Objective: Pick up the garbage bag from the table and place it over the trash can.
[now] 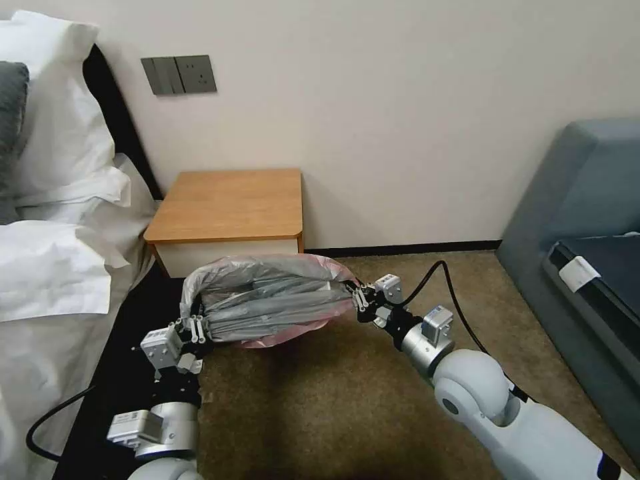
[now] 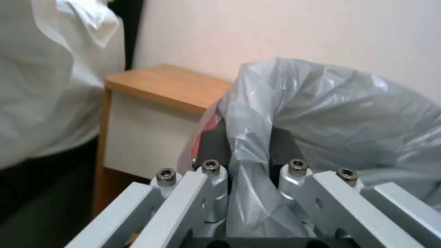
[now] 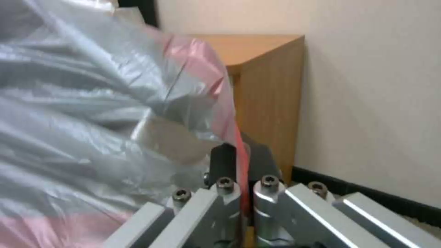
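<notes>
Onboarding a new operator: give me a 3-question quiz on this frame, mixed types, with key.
1. True or false: the garbage bag is lying on the table.
2. Multiple choice: what grips the bag? A) the left gripper alone B) the right gripper alone C) both grippers, one at each end
3. Fill in: in the right wrist view, the fingers pinch the bag's ____-coloured rim.

Key
1. False: the bag hangs stretched between the grippers, in front of the table and above the carpet.
2. C
3. Pinkish-red
</notes>
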You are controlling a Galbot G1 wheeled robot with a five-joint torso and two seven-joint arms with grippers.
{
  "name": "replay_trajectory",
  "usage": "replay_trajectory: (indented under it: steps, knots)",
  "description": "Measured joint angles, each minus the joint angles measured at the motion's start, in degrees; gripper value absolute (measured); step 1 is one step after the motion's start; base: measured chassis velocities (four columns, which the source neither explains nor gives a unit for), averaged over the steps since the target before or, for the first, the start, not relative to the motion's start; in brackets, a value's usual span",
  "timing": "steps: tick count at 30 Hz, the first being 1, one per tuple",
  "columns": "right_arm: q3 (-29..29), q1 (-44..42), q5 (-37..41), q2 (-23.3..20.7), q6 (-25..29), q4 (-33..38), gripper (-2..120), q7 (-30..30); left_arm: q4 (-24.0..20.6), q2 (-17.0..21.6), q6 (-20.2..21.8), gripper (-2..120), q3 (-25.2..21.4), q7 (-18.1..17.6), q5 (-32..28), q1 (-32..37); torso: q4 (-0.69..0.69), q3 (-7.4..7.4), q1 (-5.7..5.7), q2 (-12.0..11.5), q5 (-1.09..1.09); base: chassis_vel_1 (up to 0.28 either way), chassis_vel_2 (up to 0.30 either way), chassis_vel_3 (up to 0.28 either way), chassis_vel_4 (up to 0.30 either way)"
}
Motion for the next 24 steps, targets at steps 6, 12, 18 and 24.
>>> replay_trajectory:
  steps: [6, 12, 18, 24]
  knots:
    - [-1.26, -0.88, -1.49, 0.08, 1.22, -0.77, 0, -1.28, -2.42, -0.32, 3.82, 9, 1.31, -0.32, -6.44, 0.19, 0.0, 0.0, 0.0, 0.0, 0.0, 0.0, 0.0, 0.0, 0.0]
    - [-2.06, -1.35, -5.96, 0.63, 3.03, -1.61, 0, -2.15, -4.26, -0.49, 7.98, 10, 2.11, -1.52, -12.3, 0.37, 0.0, 0.0, 0.0, 0.0, 0.0, 0.0, 0.0, 0.0, 0.0]
    - [-2.24, -1.54, -14.3, 1.2, 7.07, -3.35, 0, -2.61, -5.25, -0.83, 10.59, 10, 2.25, -3.0, -16.42, 0.45, 0.0, 0.0, 0.0, 0.0, 0.0, 0.0, 0.0, 0.0, 0.0]
    - [-2.36, -1.8, -22.58, 1.59, 10.56, -5.41, 0, -3.45, -5.54, -1.56, 11.45, 11, 3.58, -3.67, -17.75, 0.48, 0.0, 0.0, 0.0, 0.0, 0.0, 0.0, 0.0, 0.0, 0.0]
